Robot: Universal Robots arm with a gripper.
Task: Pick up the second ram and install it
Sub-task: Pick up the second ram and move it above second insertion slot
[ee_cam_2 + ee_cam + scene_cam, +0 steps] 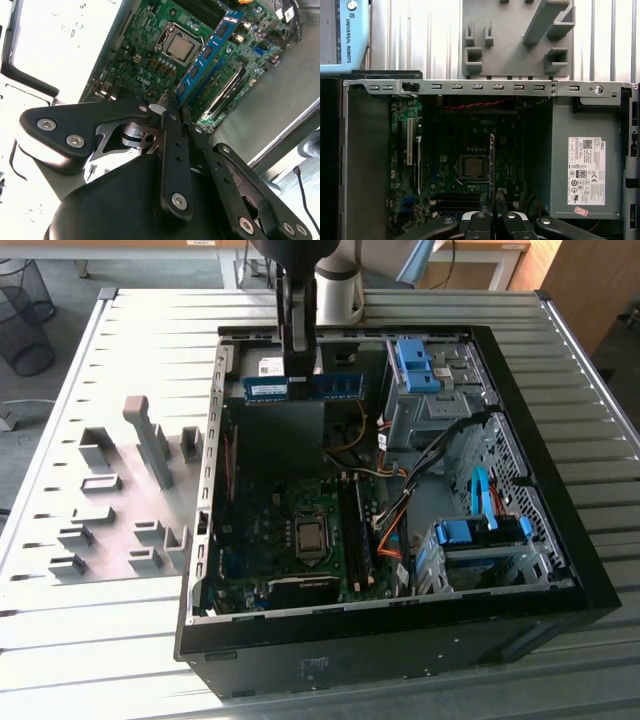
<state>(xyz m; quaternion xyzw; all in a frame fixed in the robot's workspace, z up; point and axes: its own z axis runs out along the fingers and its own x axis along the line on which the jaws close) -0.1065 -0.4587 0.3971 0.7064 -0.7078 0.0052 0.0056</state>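
**Second ram (340,386) lifted and held above the open computer case (560,475); not yet installed.**

You see the gripper (297,378) clenched on the strip near its middle, holding it on edge and clear of the motherboard (290,540). It is apart from the memory slots (357,535). As a judgement, seating calls for you to line up its long edge with a free slot. The case lies on a slatted metal table (120,650), beside a grey fixture plate (110,505).

Lab-like workshop: slatted metal workbench (120,640), wire wastebaskets (25,330), wooden desks (490,252).
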